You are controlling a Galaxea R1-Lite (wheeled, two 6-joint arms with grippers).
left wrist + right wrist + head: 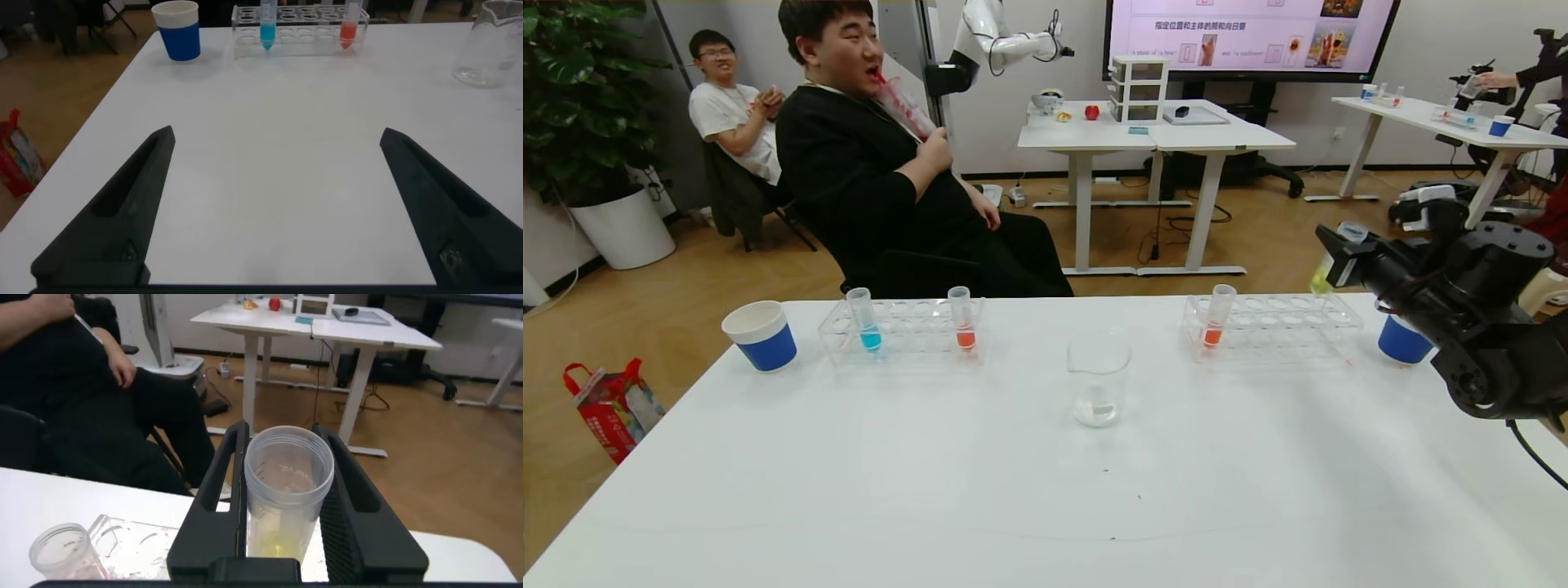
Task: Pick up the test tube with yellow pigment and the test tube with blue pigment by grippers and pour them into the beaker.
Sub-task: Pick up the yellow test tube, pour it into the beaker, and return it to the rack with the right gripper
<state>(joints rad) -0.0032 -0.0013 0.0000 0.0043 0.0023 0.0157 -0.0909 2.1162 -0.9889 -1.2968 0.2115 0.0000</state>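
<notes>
My right gripper is shut on the test tube with yellow pigment and holds it raised above the right end of the right rack. In the right wrist view the tube stands between the fingers, with yellow liquid at its bottom. The test tube with blue pigment stands in the left rack; it also shows in the left wrist view. The beaker stands on the table between the racks. My left gripper is open and empty over the near left table.
Orange-red tubes stand in the left rack and the right rack. A blue paper cup stands left of the left rack, and another stands by my right arm. Two people sit behind the table's far edge.
</notes>
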